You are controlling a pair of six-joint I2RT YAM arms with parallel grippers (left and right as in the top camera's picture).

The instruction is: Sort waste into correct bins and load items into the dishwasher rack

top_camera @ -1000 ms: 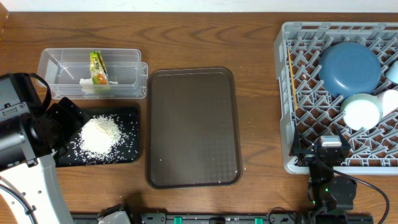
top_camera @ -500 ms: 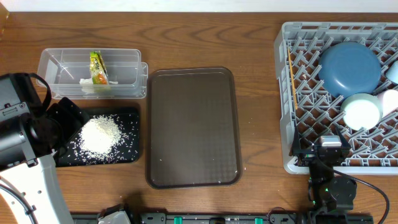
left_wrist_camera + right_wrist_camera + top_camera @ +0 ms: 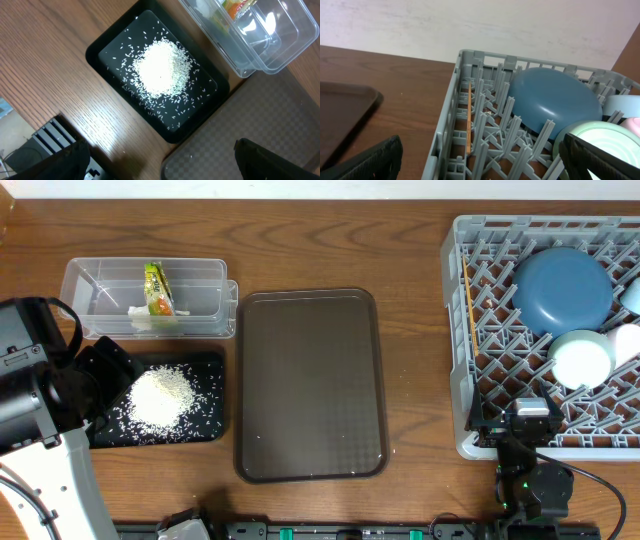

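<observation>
Hovering, my left fingers (image 3: pixel 265 160) stand wide open, empty, rice (image 3: pixel 162 70) at 12 o'clock; right fingers (image 3: pixel 370 160) likewise, rack (image 3: pixel 455 100) at 12 o'clock.

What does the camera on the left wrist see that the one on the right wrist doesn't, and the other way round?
Only the left wrist view shows the black tray holding the heap of rice grains, and the clear tub with the yellow-green wrapper inside. Only the right wrist view shows the grey rack with the dark-blue dish, the mint bowl and the wooden stick in it. Both catch part of the brown serving tray and the wooden table.
</observation>
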